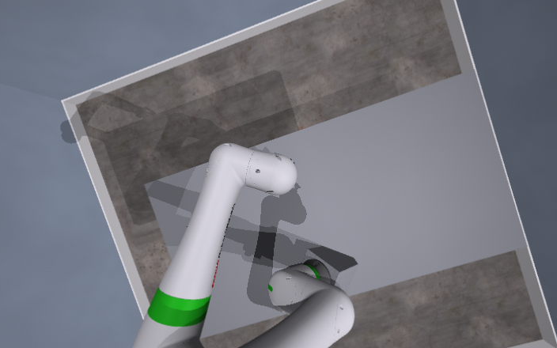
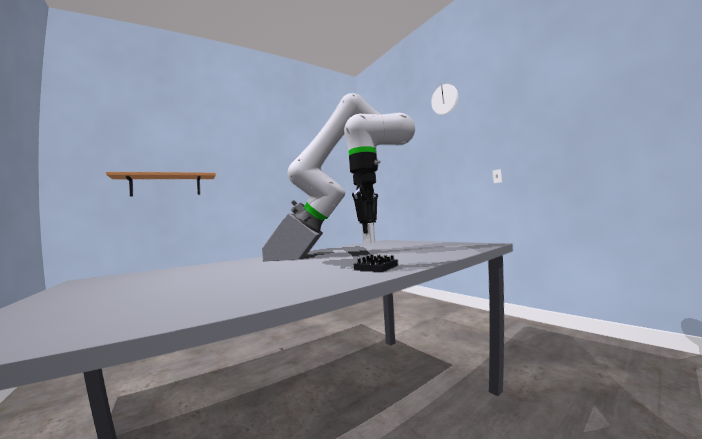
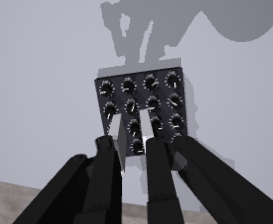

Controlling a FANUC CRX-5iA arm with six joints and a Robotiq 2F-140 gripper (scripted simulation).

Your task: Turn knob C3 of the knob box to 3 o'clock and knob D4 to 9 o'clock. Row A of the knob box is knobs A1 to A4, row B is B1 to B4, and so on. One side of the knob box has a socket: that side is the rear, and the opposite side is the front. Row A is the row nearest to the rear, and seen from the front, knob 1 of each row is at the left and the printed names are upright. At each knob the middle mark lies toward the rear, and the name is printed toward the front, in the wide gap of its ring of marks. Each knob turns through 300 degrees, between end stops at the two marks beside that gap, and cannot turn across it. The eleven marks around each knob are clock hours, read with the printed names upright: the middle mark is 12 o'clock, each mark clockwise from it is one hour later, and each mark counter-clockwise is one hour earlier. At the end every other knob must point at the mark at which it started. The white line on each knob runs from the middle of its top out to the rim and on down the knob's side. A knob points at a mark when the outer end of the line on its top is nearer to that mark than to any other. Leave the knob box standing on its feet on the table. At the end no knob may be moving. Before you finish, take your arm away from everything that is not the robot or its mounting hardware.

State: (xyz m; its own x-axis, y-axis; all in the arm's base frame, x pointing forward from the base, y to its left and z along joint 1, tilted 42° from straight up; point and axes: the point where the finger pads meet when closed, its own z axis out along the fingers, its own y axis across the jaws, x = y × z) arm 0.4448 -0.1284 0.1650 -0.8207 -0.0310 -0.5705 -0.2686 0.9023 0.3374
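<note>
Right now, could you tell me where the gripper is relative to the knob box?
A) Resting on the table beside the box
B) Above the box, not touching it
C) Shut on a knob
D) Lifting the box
B: the exterior view shows the gripper hanging above the knob box, fingers narrowed and holding nothing.

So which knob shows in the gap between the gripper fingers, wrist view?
The knob in the knob box row lowest in that view, second from left; its neighbours are hidden behind the gripper fingers.

Overhead, distant side, close downward wrist views
</note>
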